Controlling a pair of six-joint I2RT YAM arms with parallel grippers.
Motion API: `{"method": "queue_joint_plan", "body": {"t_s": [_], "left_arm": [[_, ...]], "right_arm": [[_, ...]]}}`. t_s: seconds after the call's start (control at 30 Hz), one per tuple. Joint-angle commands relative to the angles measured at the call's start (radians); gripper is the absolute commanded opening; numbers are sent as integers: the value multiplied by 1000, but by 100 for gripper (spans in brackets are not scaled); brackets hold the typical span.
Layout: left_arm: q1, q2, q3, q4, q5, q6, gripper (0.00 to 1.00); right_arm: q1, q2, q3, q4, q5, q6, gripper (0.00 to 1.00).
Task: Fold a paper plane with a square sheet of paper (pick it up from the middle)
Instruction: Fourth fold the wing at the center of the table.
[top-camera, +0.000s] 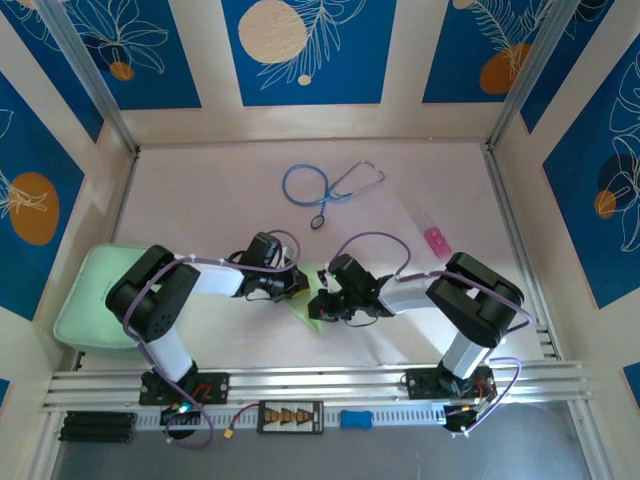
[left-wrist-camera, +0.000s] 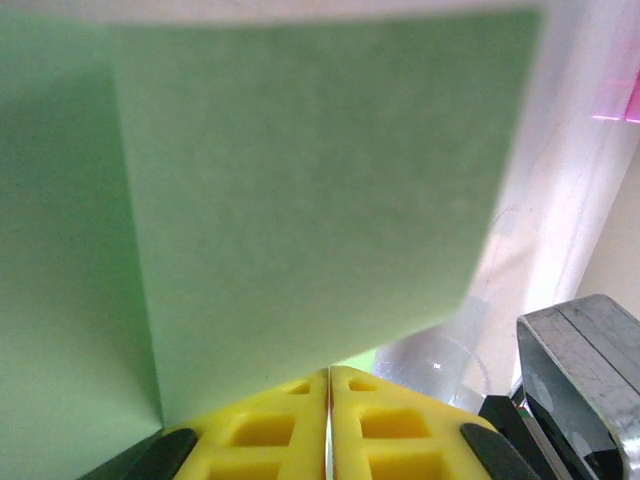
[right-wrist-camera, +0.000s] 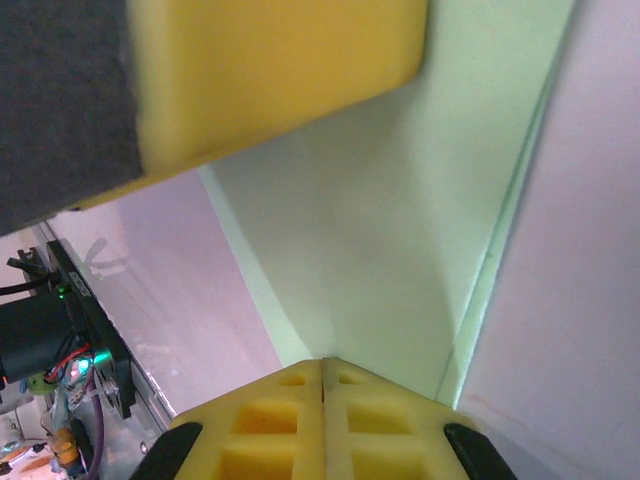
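Note:
The square sheet of paper (top-camera: 308, 310), thin and pale green, is partly folded and lies between my two grippers at the table's near middle. My left gripper (top-camera: 296, 286) is shut on it from the left. In the left wrist view the paper (left-wrist-camera: 300, 200) rises right from the closed yellow fingertips (left-wrist-camera: 328, 374) and shows a vertical crease on the left. My right gripper (top-camera: 324, 303) is shut on it from the right. Its wrist view has folded paper layers (right-wrist-camera: 400, 230) converging at the closed tips (right-wrist-camera: 323, 362), with the left gripper's yellow finger (right-wrist-camera: 270, 70) close above.
A blue stethoscope (top-camera: 325, 185) lies at the back middle. A clear bag with a pink item (top-camera: 436, 238) sits right of centre. A mint-green tray (top-camera: 85, 300) is under the left arm. Aluminium rails (top-camera: 320, 385) run along the near edge.

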Motion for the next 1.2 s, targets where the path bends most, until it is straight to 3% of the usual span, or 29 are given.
{"method": "queue_joint_plan", "body": {"t_s": [0.0, 0.17, 0.47, 1.17], "left_arm": [[10, 9, -24, -62, -55, 3, 11], [10, 10, -22, -61, -51, 3, 11], [11, 11, -24, -55, -48, 3, 12], [11, 27, -27, -42, -45, -3, 12]], "right_arm": [[18, -61, -14, -129, -5, -8, 7], [26, -125, 63, -218, 6, -75, 8], [53, 0, 165, -254, 17, -85, 9], [48, -55, -40, -161, 17, 18, 8]]}}
